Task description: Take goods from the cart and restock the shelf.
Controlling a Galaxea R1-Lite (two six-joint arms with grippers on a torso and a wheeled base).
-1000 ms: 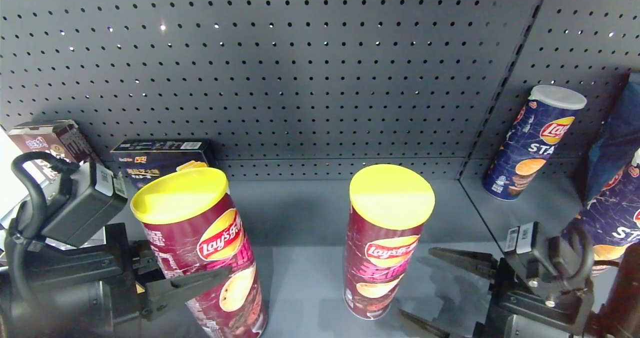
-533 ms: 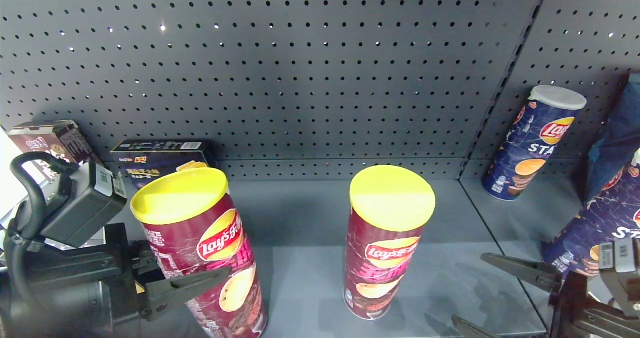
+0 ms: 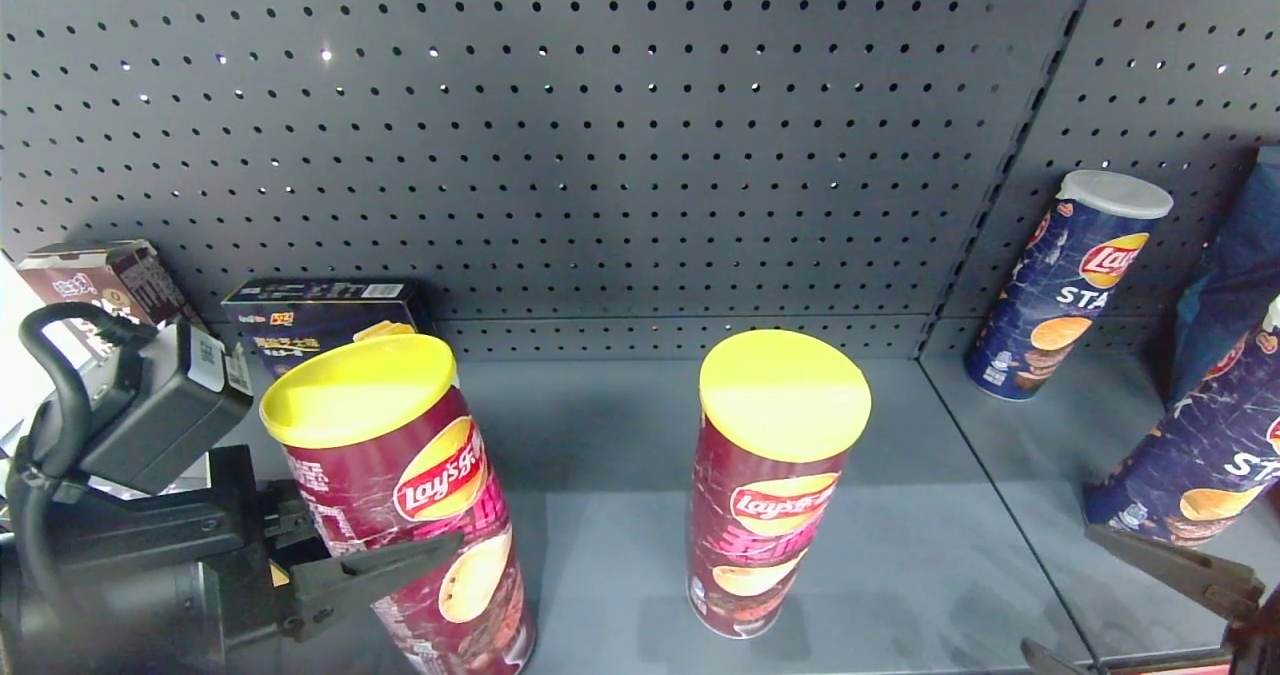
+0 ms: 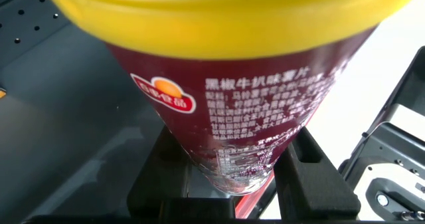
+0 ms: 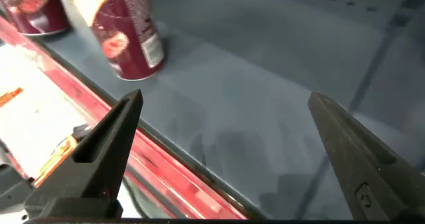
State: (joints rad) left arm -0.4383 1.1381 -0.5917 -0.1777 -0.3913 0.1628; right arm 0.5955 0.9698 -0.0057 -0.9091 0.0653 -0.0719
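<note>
A maroon chips can with a yellow lid [image 3: 400, 495] stands at the shelf's front left, and my left gripper [image 3: 420, 545] is shut on its lower body. The left wrist view has the same can [image 4: 252, 111] between the dark fingers [image 4: 312, 181]. A second maroon can [image 3: 770, 485] stands free on the grey shelf [image 3: 600, 435], mid-front. My right gripper [image 3: 1058, 587] is open and empty at the shelf's front right edge, well to the right of that can. From the right wrist view, the gripper [image 5: 226, 98] hovers over the shelf lip, the free can [image 5: 129, 34] beyond it.
Two blue chips cans [image 3: 1080, 285] [image 3: 1200, 455] stand in the bay to the right, past a divider post [image 3: 1010, 185]. Two dark boxes [image 3: 320, 315] [image 3: 100, 275] sit at the back left. A pegboard wall [image 3: 600, 155] closes the rear. Red shelf edge strip [image 5: 166, 177].
My right gripper has pulled back to the right, away from the middle can, staying open. The left gripper and both maroon cans have not moved.
</note>
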